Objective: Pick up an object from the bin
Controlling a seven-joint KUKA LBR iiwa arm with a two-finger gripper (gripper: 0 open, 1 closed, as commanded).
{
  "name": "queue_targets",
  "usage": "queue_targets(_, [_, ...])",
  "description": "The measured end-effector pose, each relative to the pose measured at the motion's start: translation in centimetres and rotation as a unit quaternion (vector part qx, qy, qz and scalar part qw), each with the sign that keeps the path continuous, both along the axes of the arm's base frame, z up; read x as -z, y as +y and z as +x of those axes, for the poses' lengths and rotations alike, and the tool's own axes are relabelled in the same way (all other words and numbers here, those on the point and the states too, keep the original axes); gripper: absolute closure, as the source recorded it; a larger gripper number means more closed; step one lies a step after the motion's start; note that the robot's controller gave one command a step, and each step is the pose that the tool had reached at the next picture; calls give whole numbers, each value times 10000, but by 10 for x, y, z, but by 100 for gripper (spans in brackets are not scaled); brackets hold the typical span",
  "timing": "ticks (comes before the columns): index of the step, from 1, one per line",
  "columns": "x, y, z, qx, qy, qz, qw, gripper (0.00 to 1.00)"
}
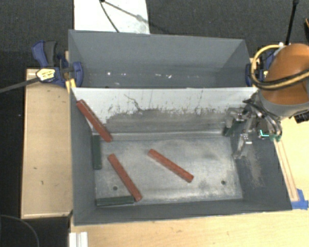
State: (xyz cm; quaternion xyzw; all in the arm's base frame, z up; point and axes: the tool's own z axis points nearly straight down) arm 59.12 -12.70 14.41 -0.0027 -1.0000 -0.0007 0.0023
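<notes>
My gripper hangs over the bin's right edge, near the back right corner of the floor, with nothing between its fingers. Nearest to it, a reddish-brown flat bar lies at a slant in the middle of the bin floor, well to the gripper's left. Another reddish-brown bar lies slanted at the front left.
A third reddish-brown bar leans against the back left wall. A dark green bar lies along the left wall and another dark bar along the front left edge. The orange-covered arm stands over the bin's right rim.
</notes>
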Motion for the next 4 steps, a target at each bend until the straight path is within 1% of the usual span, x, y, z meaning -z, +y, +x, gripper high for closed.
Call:
queue_targets(1, [-17,59,-15,-1570,-27,9,9876,0])
queue_targets(2, [26,134,-67,-1733,4,26,9849,0])
queue_targets(3, [76,155,-42,-1541,-18,5,9880,0])
queue_targets(4, [71,153,-41,-1552,-53,-2,9879,100])
